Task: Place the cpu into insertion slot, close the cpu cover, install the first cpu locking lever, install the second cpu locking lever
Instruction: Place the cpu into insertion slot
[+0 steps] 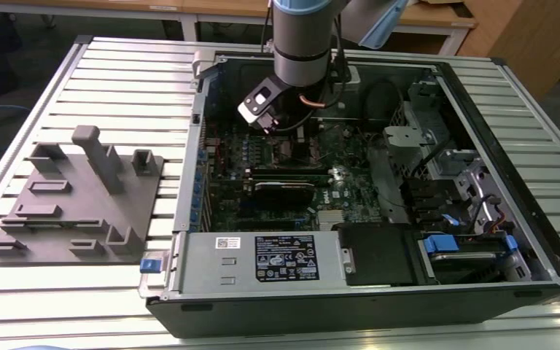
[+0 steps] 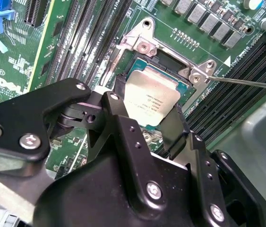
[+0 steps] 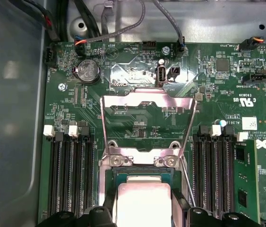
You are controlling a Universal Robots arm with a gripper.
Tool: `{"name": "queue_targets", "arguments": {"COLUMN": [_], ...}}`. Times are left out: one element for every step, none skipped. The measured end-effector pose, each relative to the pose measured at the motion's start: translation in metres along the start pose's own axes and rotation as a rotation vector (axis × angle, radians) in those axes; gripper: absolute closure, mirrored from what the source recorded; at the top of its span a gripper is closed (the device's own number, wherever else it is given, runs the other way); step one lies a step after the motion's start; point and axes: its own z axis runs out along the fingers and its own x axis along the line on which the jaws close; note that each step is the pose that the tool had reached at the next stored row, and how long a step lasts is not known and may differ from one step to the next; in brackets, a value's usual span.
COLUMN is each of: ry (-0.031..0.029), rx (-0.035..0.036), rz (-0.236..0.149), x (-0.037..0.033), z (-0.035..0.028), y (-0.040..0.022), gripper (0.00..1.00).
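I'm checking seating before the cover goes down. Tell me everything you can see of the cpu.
The cpu is a small flat square chip, dull silver-grey metal top with faint print, green edging. It lies level at the insertion slot, whose cpu cover stands flipped open. The gripper is shut on it, black fingers against two opposite edges. Full seating cannot be told.
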Motion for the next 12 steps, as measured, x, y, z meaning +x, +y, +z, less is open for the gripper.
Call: {"name": "queue_targets", "arguments": {"ry": [0.0001, 0.0001, 0.0001, 0.0001, 0.0002, 0.0003, 0.0004, 0.0002, 0.0001, -0.0001, -0.0001, -0.0001], "rx": [-0.0001, -0.0001, -0.0001, -0.0001, -0.0001, -0.0002, -0.0003, -0.0001, 0.0, 0.0, 0.0001, 0.0001], "rz": [0.0, 0.0, 0.0, 0.0, 0.001, 0.0, 0.001, 0.001, 0.0, 0.0, 0.0, 0.0], "x": [0.0, 0.0, 0.0, 0.0, 0.0, 0.0, 0.0001, 0.0, 0.0, -0.0001, -0.0001, -0.0001], "z": [0.0001, 0.0002, 0.0002, 0.0002, 0.0002, 0.0005, 0.001, 0.0014, 0.0017, 0.0017, 0.0018, 0.0018], "y": [0.0004, 0.0007, 0.0008, 0.0008, 0.0008, 0.0008, 0.0008, 0.0008, 0.0007, 0.0007, 0.0007, 0.0007], "gripper": [0.46, 0.46, 0.46, 0.46, 0.46, 0.46, 0.46, 0.46, 0.46, 0.46, 0.46, 0.46]}}
